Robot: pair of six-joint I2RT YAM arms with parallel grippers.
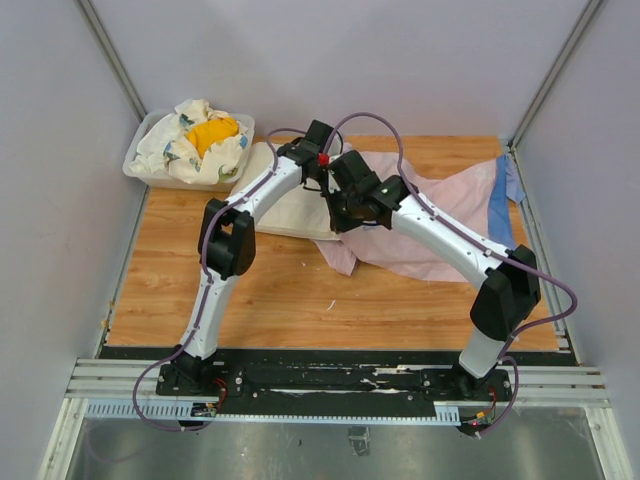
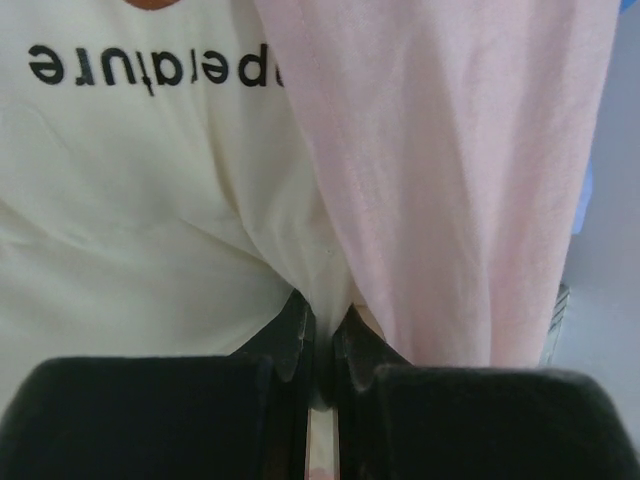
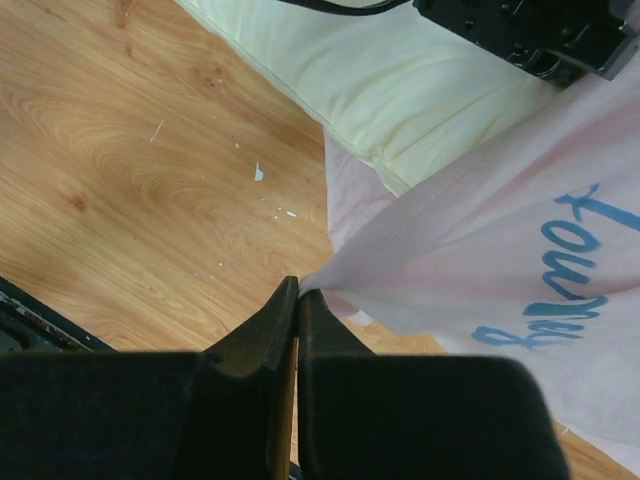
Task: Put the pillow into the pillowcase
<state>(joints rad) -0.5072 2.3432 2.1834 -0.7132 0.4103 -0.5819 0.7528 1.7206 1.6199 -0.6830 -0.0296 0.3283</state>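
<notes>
- Since both claws are already closed on cloth, I check the holds first. The left gripper (image 2: 322,345) has its jaws pressed together on a fold of the cream-white, soft rectangular pillow (image 2: 150,230). The right gripper (image 3: 297,312) pinches the hem of the thin pale-pink and light-blue fabric pillowcase (image 3: 480,250).
- The pillow lies on the brown wooden table (image 1: 270,295), left of centre toward the far side. Its right end touches the pillowcase, which is spread pink side up to the right.
- I judge the pillow light and squashy. It should bunch rather than slide as a slab, so an edge or corner fold is the place to take it.
- I expect the pillowcase to be limp, its mouth collapsing unless the hem is held up.
- Pink cloth lies right against the left claw's fingers (image 2: 355,345). I cannot tell whether any is caught with the pillow.
- From above, the arms cover where pillow meets pillowcase, so the opening is hidden from me.
- Upside-down black lettering (image 2: 150,65) and part of an orange-brown print show on the pillow.
- A white-and-yellow cloth bundle (image 1: 200,140) sits in a pale plastic bin (image 1: 140,165), right beside the pillow's left end at the far left.
</notes>
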